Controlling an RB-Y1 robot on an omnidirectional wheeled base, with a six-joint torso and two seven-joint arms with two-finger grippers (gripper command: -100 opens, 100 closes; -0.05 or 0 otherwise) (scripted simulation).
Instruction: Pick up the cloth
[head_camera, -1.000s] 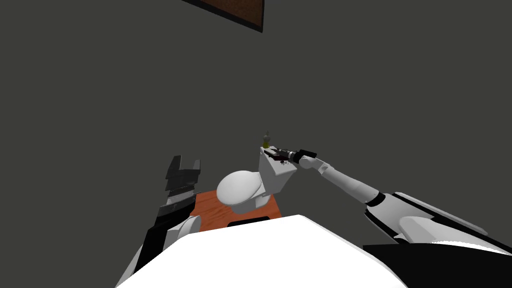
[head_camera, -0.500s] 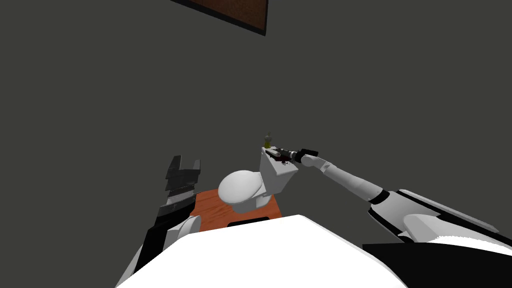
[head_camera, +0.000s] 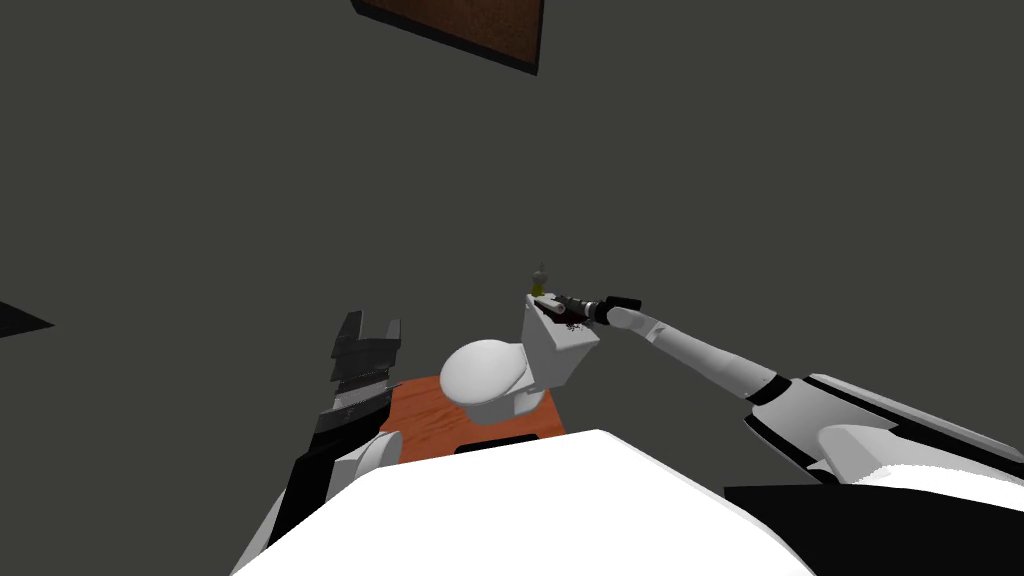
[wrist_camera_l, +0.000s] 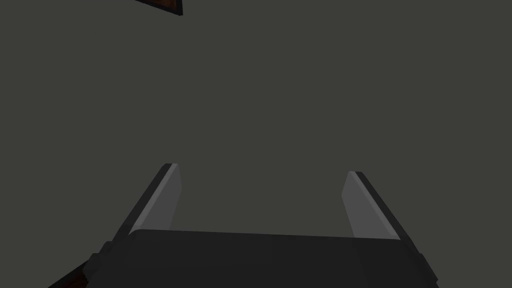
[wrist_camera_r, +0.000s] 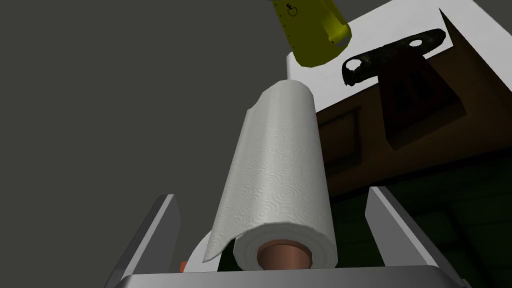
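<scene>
The small dark mark on the yellow bottle (wrist_camera_r: 311, 31) is too small for you to read; your right gripper (wrist_camera_r: 272, 195) has its fingers spread wide and grips nothing; a paper towel roll (wrist_camera_r: 280, 170) lies between them with a gap on each side; the dark cloth (wrist_camera_r: 345, 140) lies on the toilet tank (head_camera: 560, 352), just beside the roll; the head view shows it near the lid's edge; your left gripper (wrist_camera_l: 260, 172) is off to the toilet's side, wide open and empty.
</scene>
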